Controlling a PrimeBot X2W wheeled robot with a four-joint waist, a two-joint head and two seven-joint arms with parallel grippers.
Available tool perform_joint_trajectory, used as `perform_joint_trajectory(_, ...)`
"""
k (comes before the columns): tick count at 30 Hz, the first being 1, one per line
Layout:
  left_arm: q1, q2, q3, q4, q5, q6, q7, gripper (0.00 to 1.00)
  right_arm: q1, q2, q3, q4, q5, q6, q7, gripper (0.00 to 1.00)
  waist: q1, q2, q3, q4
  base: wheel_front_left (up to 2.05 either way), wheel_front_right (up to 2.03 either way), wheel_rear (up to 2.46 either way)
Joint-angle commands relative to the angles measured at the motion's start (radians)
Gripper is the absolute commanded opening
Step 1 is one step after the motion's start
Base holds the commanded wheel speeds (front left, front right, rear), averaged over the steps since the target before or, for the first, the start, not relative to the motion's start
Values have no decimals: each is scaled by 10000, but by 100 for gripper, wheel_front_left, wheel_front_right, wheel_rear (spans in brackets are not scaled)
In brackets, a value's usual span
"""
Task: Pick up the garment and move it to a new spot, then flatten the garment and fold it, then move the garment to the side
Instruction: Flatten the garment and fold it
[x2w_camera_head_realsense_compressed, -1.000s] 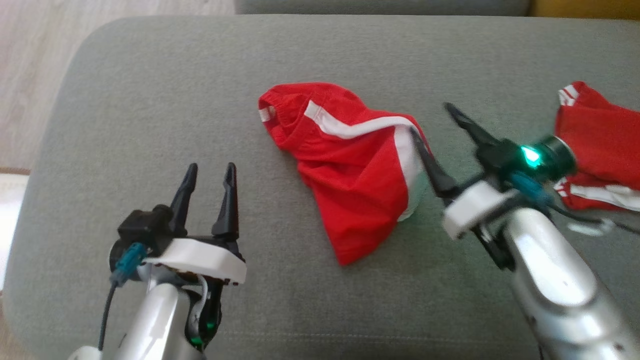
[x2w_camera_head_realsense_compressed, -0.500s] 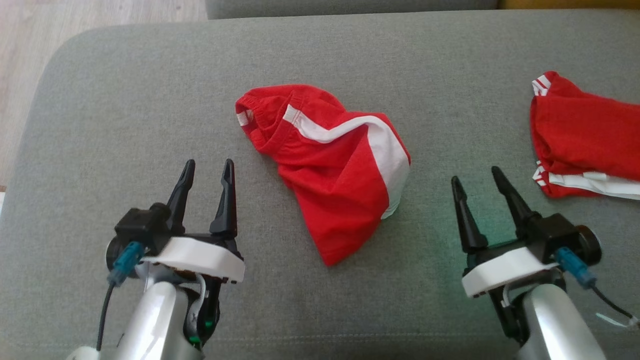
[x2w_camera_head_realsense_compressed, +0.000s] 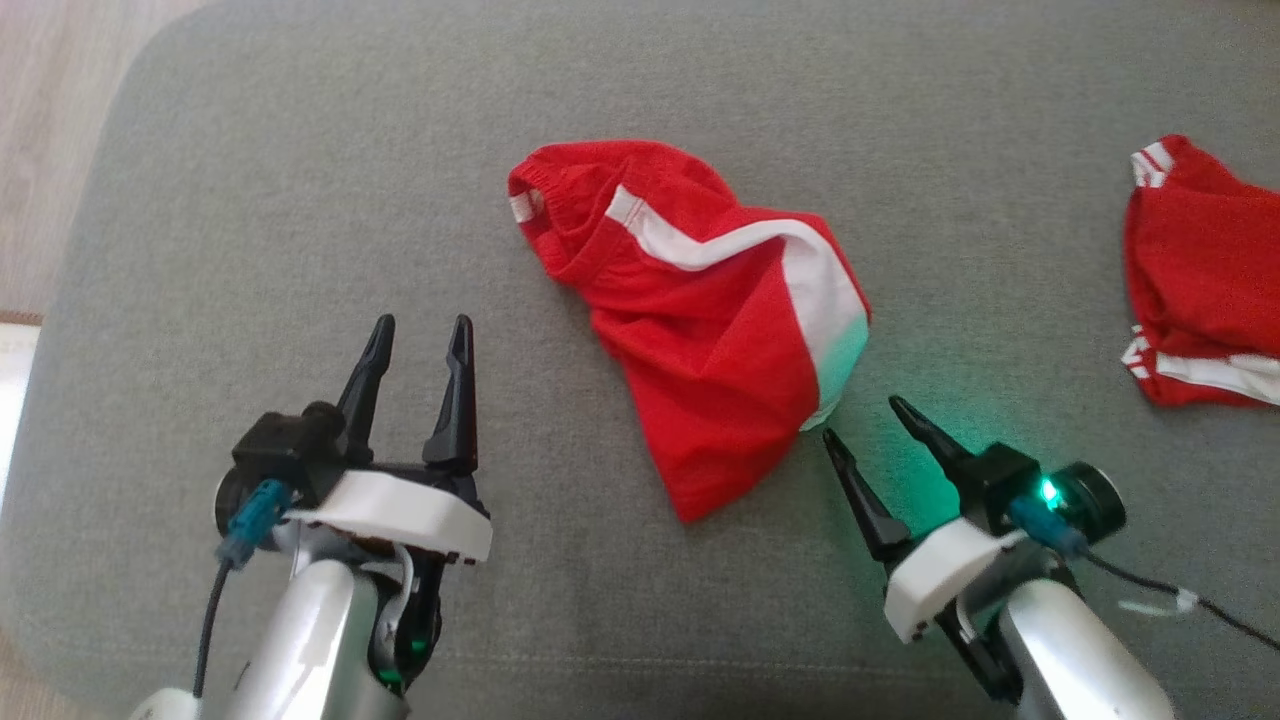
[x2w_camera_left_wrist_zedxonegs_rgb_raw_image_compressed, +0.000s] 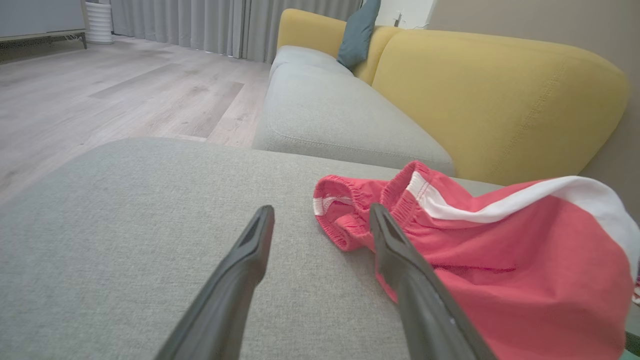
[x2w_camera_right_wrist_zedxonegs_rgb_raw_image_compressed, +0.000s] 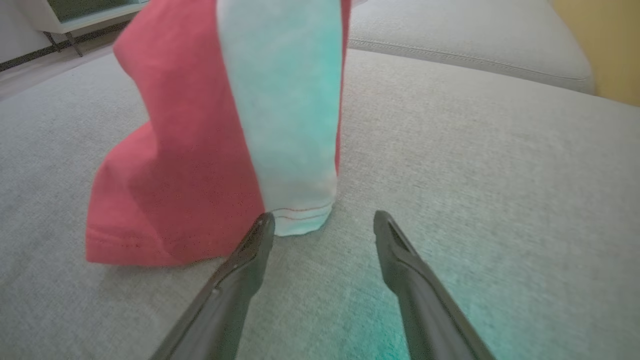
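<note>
Found near the middle of the grey sofa cushion (x2w_camera_head_realsense_compressed: 300, 200): the garment (x2w_camera_head_realsense_compressed: 710, 330), red shorts with a white side stripe, heaped and twisted, elastic waistband (x2w_camera_head_realsense_compressed: 545, 195) at the far left end, hem (x2w_camera_right_wrist_zedxonegs_rgb_raw_image_compressed: 300, 222) at the near right end. Not yet lifted, flattened or folded; judged to be at the very first step, the pick-up. Spread wide and holding nothing: the left hand (x2w_camera_head_realsense_compressed: 423, 322), hovering over bare cushion to the left of the heap, near it but apart. Likewise spread and empty: the right hand (x2w_camera_head_realsense_compressed: 862, 418), tips just beside the white-striped hem, close enough in the right wrist view to look almost touching, though impossible to confirm. Likely to handle as thin, light knit: limp, without stiffness, prone to sag, drag and bunch rather than move as one piece. Neither fragile nor slippery; probably clingy against the woven cushion. Best taken at the waistband, a thick, firm ridge of gathered elastic, easy to pinch, or at a stitched hem corner. Better not to pinch mid-panel, for risk of raising a single layer or catching the cushion cover. For flattening, better to hold two corners at once, one per hand, and let the twist drop out. Off to the right, well apart: a second red garment (x2w_camera_head_realsense_compressed: 1200, 270), not to be snagged.
</note>
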Motion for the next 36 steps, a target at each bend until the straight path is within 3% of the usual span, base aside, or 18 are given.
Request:
perform_joint_trajectory(1, -472, 76, 276, -318, 97, -3, -122, 100, -422, -58, 270, -222, 98, 65, -51, 100, 0, 0, 87, 93, 0, 0, 0)
perform_joint_trajectory(22, -632, 75, 141, -251, -7, 51, -122, 100, -1993, -412, 1696, 1935, 748, 65, -405, 100, 0, 0, 458, 626, 0, 0, 0)
perform_joint_trajectory(23, -632, 75, 140, -249, -7, 54, -122, 100, -2030, -416, 1761, 1990, 763, 65, -441, 86, 0, 0, 461, 624, 0, 0, 0)
perform_joint_trajectory(24, -634, 75, 137, -242, -9, 56, -122, 100, -2063, -418, 1824, 2046, 794, 65, -473, 25, 0, 0, 464, 620, 0, 0, 0)
perform_joint_trajectory(25, -641, 75, 134, -232, -11, 56, -122, 100, -2096, -424, 1908, 2087, 828, 65, -515, 0, 0, 0, 466, 617, 0, 0, 0)
perform_joint_trajectory(31, -647, 75, 195, -215, 5, 66, -122, 100, -2246, -516, 1879, 2367, 947, 65, -768, 0, 0, 0, 432, 517, 0, 0, 0)
perform_joint_trajectory(36, -591, 75, 269, -195, -6, 72, -122, 100, -2233, -591, 879, 2388, 739, 65, -929, 0, 0, 0, 235, 344, 0, 0, 0)
